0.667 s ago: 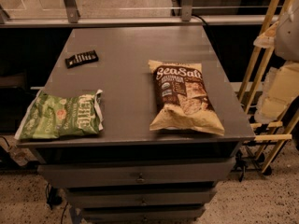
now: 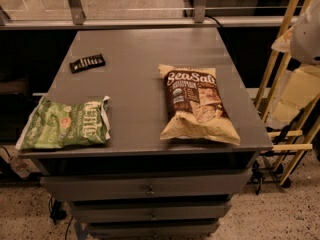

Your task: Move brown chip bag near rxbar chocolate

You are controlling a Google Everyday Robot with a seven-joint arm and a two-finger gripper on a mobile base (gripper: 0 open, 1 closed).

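The brown chip bag (image 2: 196, 103) lies flat on the right half of the grey table (image 2: 135, 49), "Sea Salt" lettering up, its lower end near the front edge. The rxbar chocolate (image 2: 87, 63), a small black bar with white marks, lies at the back left of the table, far from the bag. Pale parts of my arm (image 2: 306, 31) show at the right edge of the view, beside the table and off its surface. My gripper is open there, and nothing holds the bag.
A green chip bag (image 2: 65, 125) lies at the table's front left corner. Drawers (image 2: 147, 188) sit under the tabletop. A wooden ladder-like frame (image 2: 285, 79) stands to the right of the table. A rail with metal posts (image 2: 75, 4) runs behind it.
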